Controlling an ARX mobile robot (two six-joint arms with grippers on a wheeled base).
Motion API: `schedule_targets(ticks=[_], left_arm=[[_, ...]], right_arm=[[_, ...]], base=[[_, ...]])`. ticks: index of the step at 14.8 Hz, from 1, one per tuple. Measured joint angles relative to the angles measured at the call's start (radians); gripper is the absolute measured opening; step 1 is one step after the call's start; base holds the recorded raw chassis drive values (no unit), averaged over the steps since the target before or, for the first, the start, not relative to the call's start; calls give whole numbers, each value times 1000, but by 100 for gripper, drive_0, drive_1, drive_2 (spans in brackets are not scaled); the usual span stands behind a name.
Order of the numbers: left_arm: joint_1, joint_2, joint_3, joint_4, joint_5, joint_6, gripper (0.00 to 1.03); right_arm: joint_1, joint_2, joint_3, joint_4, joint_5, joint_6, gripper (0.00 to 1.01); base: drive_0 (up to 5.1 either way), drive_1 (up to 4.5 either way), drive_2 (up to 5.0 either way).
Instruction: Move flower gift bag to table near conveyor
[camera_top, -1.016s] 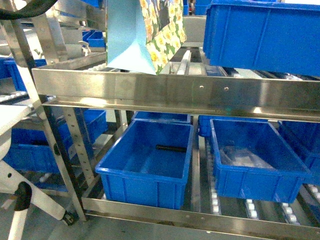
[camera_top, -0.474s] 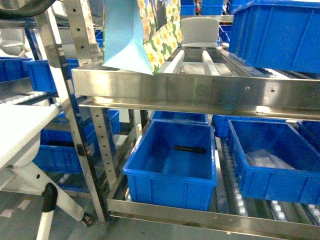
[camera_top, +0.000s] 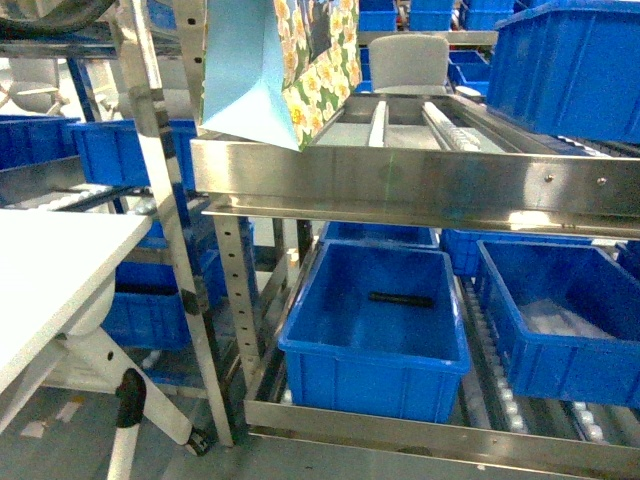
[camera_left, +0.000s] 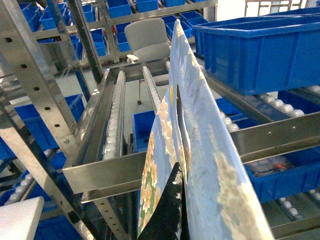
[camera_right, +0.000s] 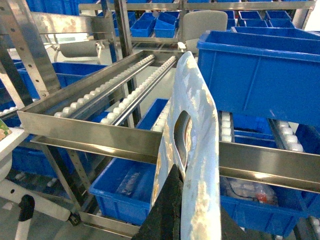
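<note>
Left wrist view: at the bottom edge, the left jaws look clamped on the bag (camera_left: 200, 150). Only one dark finger (camera_left: 170, 215) shows, pressed against the floral face. Right wrist view: much the same, a dark finger (camera_right: 167, 210) under the bag's handle cut-out, so the right jaws look closed on it too, tho the far side is hidden.

Head view: tabletop (camera_top: 50, 260) is nearest at lower left, w/ nothing on the part in frame. Behind it is the conveyor (camera_top: 400, 180) across the middle. The bag hangs in the air at upper left, its bottom corner just over the conveyor's front rail and not on the tabletop. Further back are a blue bin (camera_top: 375, 310) on the lower shelf and a grey chair (camera_top: 405, 65) at top.

Step, as I judge it: carry phase, bag lifted but not yet delivered. Next the bag needs to swing left and toward the robot, clear the steel upright, and come down flat on the tabletop before release.
</note>
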Motion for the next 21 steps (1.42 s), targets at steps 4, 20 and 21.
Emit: schedule_targets(ticks=[4,20,21], left_arm=[[0,0,0,-1,0,0,2],[0,0,0,0,-1,0,2],[0,0,0,-1,0,0,2]], right_arm=[[0,1,0,0,0,0,2],[0,0,0,-1,0,0,2],[0,0,0,0,0,0,2]], base=[[-299,132,132],[-493,234,234],[-505,240,240]])
